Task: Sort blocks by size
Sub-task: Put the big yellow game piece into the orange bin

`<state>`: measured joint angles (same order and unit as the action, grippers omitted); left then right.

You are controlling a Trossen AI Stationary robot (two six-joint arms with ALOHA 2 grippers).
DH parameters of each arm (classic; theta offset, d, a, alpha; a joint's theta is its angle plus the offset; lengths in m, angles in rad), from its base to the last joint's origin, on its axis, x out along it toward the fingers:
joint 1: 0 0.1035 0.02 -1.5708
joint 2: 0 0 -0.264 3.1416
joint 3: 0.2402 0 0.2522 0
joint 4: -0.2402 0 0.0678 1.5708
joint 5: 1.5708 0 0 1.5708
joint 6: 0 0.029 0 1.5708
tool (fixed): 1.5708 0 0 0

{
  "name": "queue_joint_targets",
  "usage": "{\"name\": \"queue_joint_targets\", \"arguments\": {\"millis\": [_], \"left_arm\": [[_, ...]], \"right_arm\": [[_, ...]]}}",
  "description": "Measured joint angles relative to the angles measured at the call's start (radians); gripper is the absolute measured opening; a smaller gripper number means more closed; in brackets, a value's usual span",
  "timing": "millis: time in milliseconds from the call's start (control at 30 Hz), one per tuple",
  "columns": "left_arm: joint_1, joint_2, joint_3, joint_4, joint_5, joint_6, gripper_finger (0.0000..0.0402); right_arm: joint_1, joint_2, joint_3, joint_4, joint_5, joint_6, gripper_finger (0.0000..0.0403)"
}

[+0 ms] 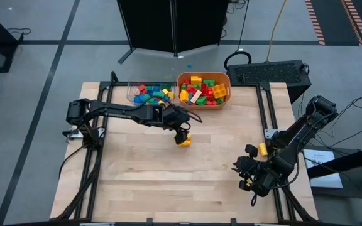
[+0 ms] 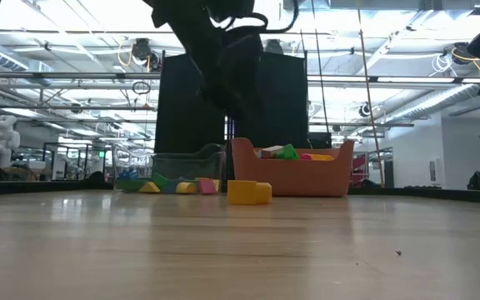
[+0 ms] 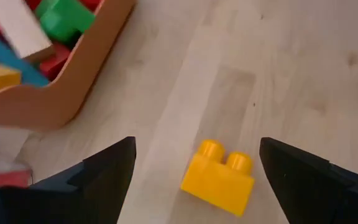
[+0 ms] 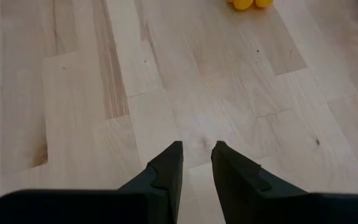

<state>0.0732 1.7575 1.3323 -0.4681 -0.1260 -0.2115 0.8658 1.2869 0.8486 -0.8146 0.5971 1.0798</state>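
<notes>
Blocks are the concern here, and the nearest is 1 yellow block [image 3: 217, 177] with 2 studs, lying alone on the bare wooden table [image 1: 168, 176], near the front of the orange tub [image 1: 203, 91]. The left end effector [image 1: 181, 130] hangs just above it with its fingers [image 3: 107, 171] spread wide on either side, touching nothing. My reading is that the risk sits right here: the block lies skewed between the fingers, so a careless close could catch a corner and spin or flick it away across the smooth wood. A descent that is off-centre could also land 1 finger on the studs and pin it instead of gripping it.

Farther back, the tub is heaped with red, yellow and green blocks, and its wall is close enough that a wide swing of the arm could nudge it. Beside it the clear tray [image 1: 134, 93] holds more blocks.

The right end effector [image 4: 196, 163] waits over the table's right edge, fingers nearly together and empty.
</notes>
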Motion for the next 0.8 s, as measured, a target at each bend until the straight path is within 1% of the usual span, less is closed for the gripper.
{"name": "queue_joint_targets", "arguments": {"millis": [100,167,200,233,267,333,367,533,667,733,800], "left_arm": [[-0.020,0.031,0.001,-0.002,-0.010,0.086,0.0346],[-0.032,0.056,0.001,-0.003,-0.028,0.090,0.0346],[-0.035,0.066,0.001,-0.013,-0.032,0.066,0.0346],[-0.038,0.073,0.000,-0.024,-0.034,0.021,0.0346],[-0.040,0.078,0.001,-0.027,-0.036,-0.063,0.0346],[-0.041,0.081,0.001,-0.052,-0.036,-0.345,0.0346],[-0.041,0.081,0.001,-0.071,-0.029,-0.463,0.0346],[-0.052,0.081,0.001,-0.075,-0.044,-0.771,0.0345],[-0.057,0.089,0.001,-0.080,-0.033,-0.890,0.0345],[-0.061,0.091,0.001,-0.100,-0.033,-0.928,0.0345],[-0.063,0.091,0.001,-0.112,-0.044,-0.935,0.0345]], "right_arm": [[0.000,0.000,0.000,-0.004,0.000,0.000,0.0079],[0.000,0.000,0.000,-0.004,0.000,0.000,0.0079],[0.000,0.000,0.000,-0.004,0.000,0.002,0.0079],[0.000,0.000,0.000,-0.004,0.000,0.012,0.0079],[0.000,0.000,0.000,-0.004,0.000,0.024,0.0079],[0.000,0.000,0.000,-0.005,0.000,0.038,0.0079],[0.000,0.000,0.000,-0.005,0.000,0.042,0.0079],[-0.005,0.000,0.000,-0.006,0.005,0.044,0.0079],[-0.017,0.000,0.000,-0.005,0.005,0.045,0.0079],[-0.022,0.000,0.000,-0.005,0.005,0.044,0.0080],[-0.027,0.000,0.000,-0.004,0.005,0.042,0.0079]]}}
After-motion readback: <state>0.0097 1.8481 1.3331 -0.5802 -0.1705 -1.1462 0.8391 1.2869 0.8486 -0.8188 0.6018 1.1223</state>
